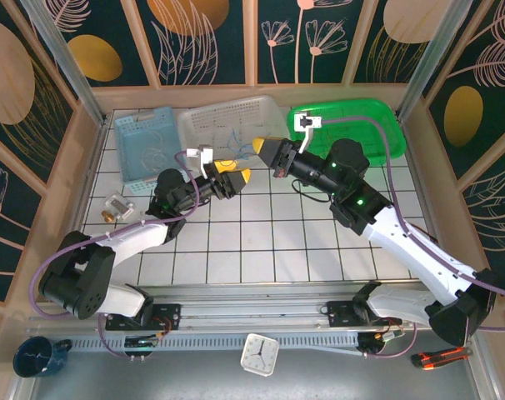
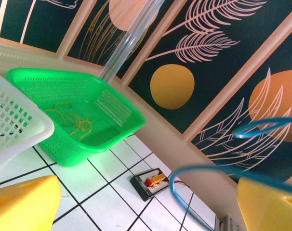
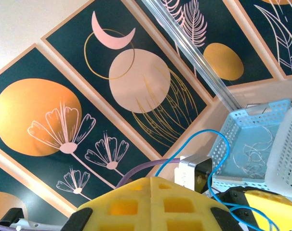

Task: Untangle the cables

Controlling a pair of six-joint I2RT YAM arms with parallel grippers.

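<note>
the sorting looks most of the way done. a thin yellowish-tan wire lies loose and alone on the floor of the bright green plastic mesh basket. a thin curly white wire lies by itself in the light blue plastic mesh basket. both are apart from the remaining strand, so i judge those two freed and put away.

what is left is the thin curly blue wire. it is up in the air above the white tiled worktop, near the front of the white plastic mesh basket. the right claw is clenched, its yellow pads pressed together. the blue wire rises in a loop from behind their tips, so it appears to be pinched there. the left claw is released, its yellow fingers spread wide, and the blue wire crosses the gap between them without being gripped. my guess is that the remaining step is to set this wire down in a basket of its own, likely the white one. whether anything already lies in that basket is too faint to say.

as for writing, no brand or label can be read anywhere. the small white square clock at the near edge has a face too small to make out. the little black board with a red and yellow part on the tiles shows no legible marking.
</note>
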